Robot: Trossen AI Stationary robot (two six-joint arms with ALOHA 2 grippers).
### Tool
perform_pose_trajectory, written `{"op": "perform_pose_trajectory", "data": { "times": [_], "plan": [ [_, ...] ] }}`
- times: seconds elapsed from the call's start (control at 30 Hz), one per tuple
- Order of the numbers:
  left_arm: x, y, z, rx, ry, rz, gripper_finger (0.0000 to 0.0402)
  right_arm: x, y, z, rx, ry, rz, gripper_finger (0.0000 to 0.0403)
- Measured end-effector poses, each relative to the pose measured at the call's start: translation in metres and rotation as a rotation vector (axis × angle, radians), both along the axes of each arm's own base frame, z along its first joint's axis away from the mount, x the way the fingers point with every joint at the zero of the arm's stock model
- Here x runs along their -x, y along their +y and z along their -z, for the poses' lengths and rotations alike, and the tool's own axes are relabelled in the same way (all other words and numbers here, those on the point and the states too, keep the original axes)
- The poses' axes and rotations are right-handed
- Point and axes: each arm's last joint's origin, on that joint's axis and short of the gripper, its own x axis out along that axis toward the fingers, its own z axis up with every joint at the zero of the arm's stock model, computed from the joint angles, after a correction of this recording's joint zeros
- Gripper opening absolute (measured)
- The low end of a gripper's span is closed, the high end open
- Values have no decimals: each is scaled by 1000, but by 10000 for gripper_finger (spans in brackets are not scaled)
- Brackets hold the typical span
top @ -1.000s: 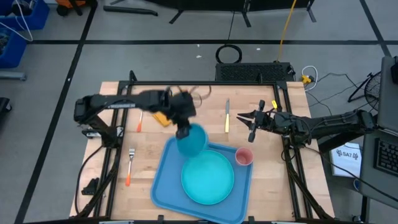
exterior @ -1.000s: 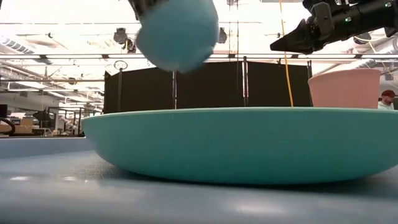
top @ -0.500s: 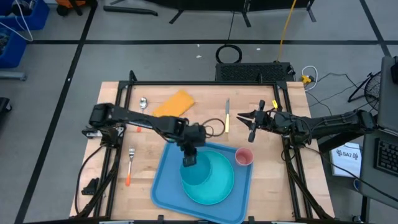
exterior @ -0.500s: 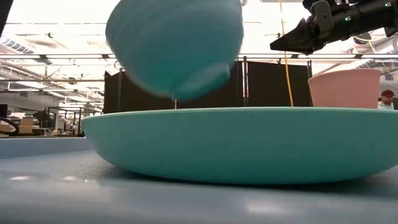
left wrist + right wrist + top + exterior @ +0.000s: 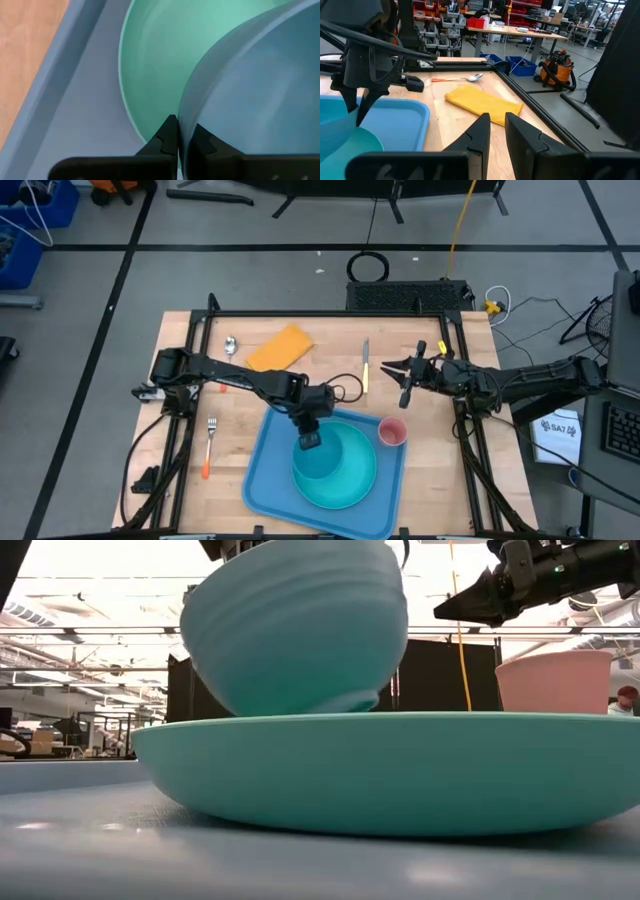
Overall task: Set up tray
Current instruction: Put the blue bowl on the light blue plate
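Wooden bench [image 5: 180,470] carries the tray [image 5: 262,480] near its front edge. Left gripper [image 5: 179,136], clenched on the bowl [image 5: 295,625] rim, holds the bowl tilted over the plate [image 5: 400,775]. Right gripper [image 5: 404,381] hovers slightly parted, grasping nothing, near the right edge.

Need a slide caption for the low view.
Left gripper lowers blue bowl onto teal plate; pink cup behind.

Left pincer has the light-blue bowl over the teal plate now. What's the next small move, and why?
Probably ease the left pincer down a touch, then open. It is shut on the rim of the light-blue ribbed bowl, which hangs tilted with its base about level with the rim of the round teal plate on the light-blue plastic tray; contact isn't visible. The right pincer waits off the tray.
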Motion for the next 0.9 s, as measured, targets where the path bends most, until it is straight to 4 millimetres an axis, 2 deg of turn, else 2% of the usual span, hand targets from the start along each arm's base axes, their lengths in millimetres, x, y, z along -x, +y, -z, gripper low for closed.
{"op": "perform_pose_trajectory", "data": {
  "times": [0.47, 0.73, 0.9],
  "plan": [
    [-13, -4, 13, 52, -49, 26, 7, 0, 0, -2, 5, -18, -1, 50],
    [-23, -6, 46, 103, 27, 20, 14, 0, 0, -2, 3, -20, -1, 50],
    [-26, -8, 50, 161, 7, 62, 20, 0, 0, -2, 3, -23, -1, 50]
  ]
}}
